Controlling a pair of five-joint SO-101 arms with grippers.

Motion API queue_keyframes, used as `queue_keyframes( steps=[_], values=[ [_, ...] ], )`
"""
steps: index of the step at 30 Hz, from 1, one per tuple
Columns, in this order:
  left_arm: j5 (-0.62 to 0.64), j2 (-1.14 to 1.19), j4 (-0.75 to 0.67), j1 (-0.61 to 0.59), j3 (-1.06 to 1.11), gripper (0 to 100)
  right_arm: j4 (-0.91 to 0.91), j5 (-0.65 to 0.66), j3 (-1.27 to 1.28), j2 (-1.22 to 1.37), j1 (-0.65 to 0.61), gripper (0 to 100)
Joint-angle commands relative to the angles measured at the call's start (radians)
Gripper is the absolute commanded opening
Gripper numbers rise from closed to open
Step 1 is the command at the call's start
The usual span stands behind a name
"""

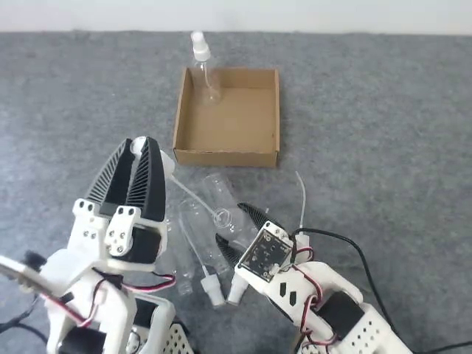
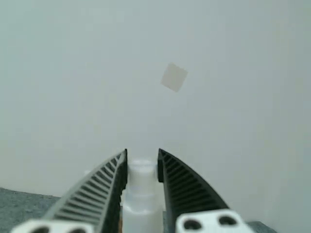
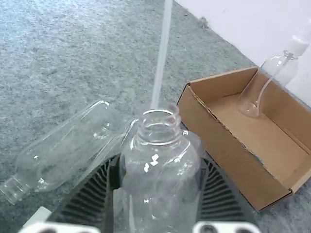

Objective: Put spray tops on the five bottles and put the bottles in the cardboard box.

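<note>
Cardboard box [image 1: 227, 156] sits near the far edge of the grey mat [image 1: 383, 110], approx. mid-way along it. One finished bottle [image 1: 207, 75] leans in its far-left corner, spray head on. So we count 1 of 5 done.

No. 2 is in hand. The right gripper [image 1: 233, 225], towards the mat's near edge, has its fingers clamped on either side of a clear bottle [image 3: 160, 179], held upright w/ the neck open. The left gripper [image 2: 142, 156] hangs raised over the near-left part of the mat, fingers pinching a white spray top [image 2: 142, 182]. Its dip tube [image 3: 161, 58] slants down and the tip reaches the held bottle's mouth. We judge it's just entering, w/ the head not yet seated or screwed.

Left to do, as we read it: feed the tube in, seat and twist the head, box that bottle, then repeat for 3 more.

A bare bottle [image 1: 215, 186] lies just in front of the box's near wall, and a second bare bottle [image 1: 193, 234] lies beside the right gripper. They're see-through and overlap, so we can't count them for sure.

Two loose spray tops [image 1: 212, 286] lie close together by the near edge. A thin tube [image 1: 301, 198] pokes up beside the right arm, prob. part of a third top.
</note>
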Motion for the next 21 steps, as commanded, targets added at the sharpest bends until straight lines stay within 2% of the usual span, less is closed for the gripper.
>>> queue_keyframes(
  steps=[1, 12, 21],
  values=[
    [0.003, -0.015, -0.038, -0.005, 0.025, 1, 0.002, 0.011, -0.017, -0.021, -0.015, 8.0],
    [0.003, -0.015, -0.071, 0.008, 0.101, 1, 0.002, 0.011, -0.017, -0.021, -0.01, 8.0],
    [0.003, -0.015, -0.066, 0.132, 0.162, 1, -0.004, 0.011, -0.018, -0.021, -0.007, 8.0]
  ],
)
